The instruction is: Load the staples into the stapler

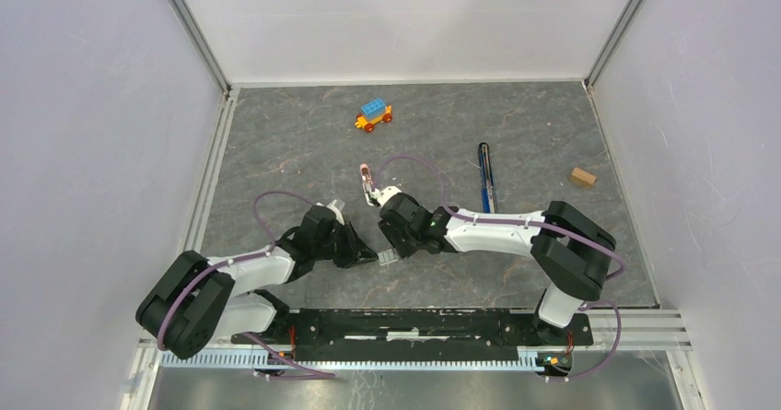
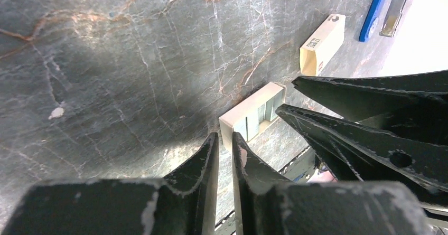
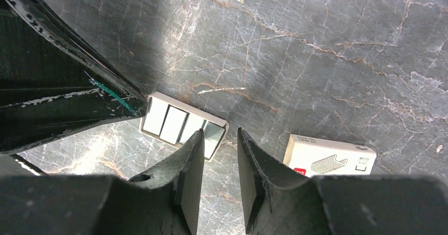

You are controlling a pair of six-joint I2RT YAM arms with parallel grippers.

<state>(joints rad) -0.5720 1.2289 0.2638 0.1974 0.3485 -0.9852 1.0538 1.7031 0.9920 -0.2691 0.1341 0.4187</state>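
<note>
A small beige tray (image 3: 182,125) holding strips of silver staples (image 3: 171,123) lies on the table between both grippers (image 1: 388,258). My left gripper (image 2: 225,135) is nearly closed, its tips pinching the tray's (image 2: 253,113) end wall. My right gripper (image 3: 220,132) stands open just above the tray's other end, with nothing between its fingers. The slim dark-blue stapler (image 1: 485,178) lies far right of the grippers, and it shows at the top right corner of the left wrist view (image 2: 375,10).
The white staple box sleeve (image 3: 327,156) lies beside the tray, behind the right wrist (image 1: 368,184). A blue-topped toy car (image 1: 374,114) stands at the back. A small wooden block (image 1: 581,177) sits near the right wall.
</note>
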